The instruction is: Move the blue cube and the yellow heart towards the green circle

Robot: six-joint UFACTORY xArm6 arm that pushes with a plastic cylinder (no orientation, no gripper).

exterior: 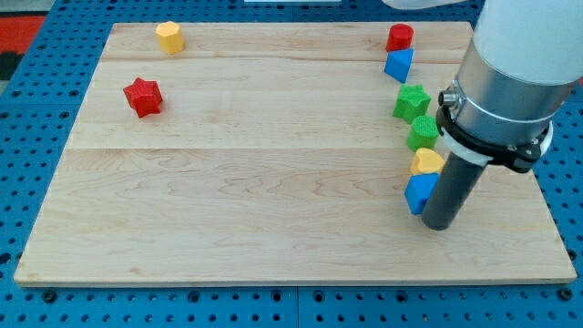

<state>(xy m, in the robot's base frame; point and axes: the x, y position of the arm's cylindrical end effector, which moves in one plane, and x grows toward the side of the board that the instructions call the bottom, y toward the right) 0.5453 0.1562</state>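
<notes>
The blue cube (419, 192) lies at the view's right, with the yellow heart (425, 162) touching it just above. The green circle (424, 133) sits directly above the heart, touching or nearly touching it. The three form a short column. My tip (437, 225) rests on the board at the blue cube's lower right, right against it. The rod and the arm's grey body (510, 73) rise towards the view's upper right and hide the right sides of the cube and the heart.
A green star (412, 102), a blue triangle (398, 65) and a red cylinder (399, 37) continue the column upward. A red star (143, 97) and a yellow hexagon (168, 36) lie at the upper left. The board's right edge (547, 196) is close.
</notes>
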